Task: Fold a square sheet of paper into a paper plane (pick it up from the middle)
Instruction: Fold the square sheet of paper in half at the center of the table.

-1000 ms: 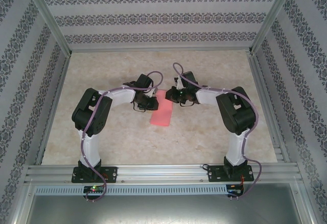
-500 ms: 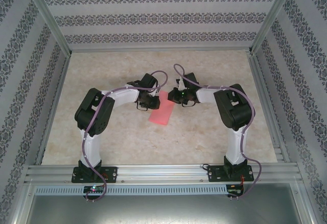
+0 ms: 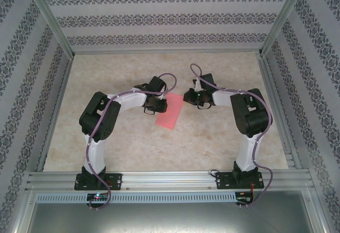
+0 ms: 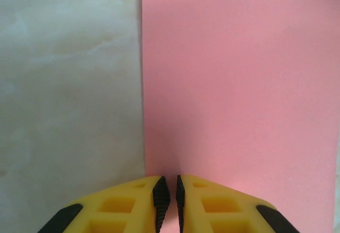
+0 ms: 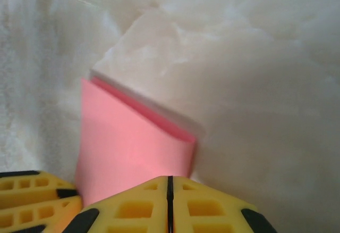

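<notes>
Left wrist cam: the thin pink-red square sheet of paper (image 4: 239,84) runs off the frame ahead of the left claw (image 4: 169,188) and off to one side, so its far corners are cut off. Its near edge ducks under the yellow tips, themselves chopped by the bottom border, so can't tell if it's pinched. Same deal at the right claw (image 5: 170,182): the near edge sits hidden behind the tips. From overhead both claws' fingertips are too tiny to read, folds too.
</notes>
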Robot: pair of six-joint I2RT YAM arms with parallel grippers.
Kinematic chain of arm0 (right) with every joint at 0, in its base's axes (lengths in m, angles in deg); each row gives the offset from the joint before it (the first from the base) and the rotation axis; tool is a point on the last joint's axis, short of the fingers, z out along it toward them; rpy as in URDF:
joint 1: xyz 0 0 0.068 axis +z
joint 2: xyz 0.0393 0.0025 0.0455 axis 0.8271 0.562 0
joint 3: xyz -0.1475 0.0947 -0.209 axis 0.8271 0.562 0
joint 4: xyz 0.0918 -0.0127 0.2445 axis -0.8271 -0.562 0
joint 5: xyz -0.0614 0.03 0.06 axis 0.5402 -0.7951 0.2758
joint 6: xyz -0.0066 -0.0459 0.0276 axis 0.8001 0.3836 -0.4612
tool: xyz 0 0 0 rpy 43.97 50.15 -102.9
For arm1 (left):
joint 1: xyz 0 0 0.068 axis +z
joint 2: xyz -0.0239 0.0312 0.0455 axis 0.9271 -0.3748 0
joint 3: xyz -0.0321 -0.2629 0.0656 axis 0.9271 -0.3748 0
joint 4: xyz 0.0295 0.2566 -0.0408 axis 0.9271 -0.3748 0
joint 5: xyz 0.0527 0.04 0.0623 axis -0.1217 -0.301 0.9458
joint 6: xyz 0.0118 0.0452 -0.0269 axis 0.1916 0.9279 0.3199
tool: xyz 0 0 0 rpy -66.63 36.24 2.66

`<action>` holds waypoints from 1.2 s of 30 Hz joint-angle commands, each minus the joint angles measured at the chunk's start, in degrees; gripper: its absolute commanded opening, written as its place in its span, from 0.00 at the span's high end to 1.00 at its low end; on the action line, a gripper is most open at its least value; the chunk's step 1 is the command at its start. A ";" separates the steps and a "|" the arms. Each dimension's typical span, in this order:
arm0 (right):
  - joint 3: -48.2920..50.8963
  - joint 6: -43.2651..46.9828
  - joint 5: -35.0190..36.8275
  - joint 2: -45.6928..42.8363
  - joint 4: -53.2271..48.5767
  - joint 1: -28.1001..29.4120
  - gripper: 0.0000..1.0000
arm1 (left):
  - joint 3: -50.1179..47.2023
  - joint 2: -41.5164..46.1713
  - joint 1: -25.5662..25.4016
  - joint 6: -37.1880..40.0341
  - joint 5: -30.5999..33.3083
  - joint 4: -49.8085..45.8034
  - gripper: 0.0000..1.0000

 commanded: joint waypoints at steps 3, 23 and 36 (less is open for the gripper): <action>1.44 -1.94 0.52 -2.85 2.85 3.72 0.91 | -4.67 -9.86 0.10 1.82 11.38 -10.42 0.78; -5.93 1.81 4.16 6.47 -1.43 -1.54 0.91 | -4.85 -9.68 -0.78 2.12 12.25 -11.19 0.79; -7.34 4.85 4.66 0.42 -6.59 -0.85 0.91 | -4.32 -9.11 -0.79 0.67 8.13 -10.75 0.78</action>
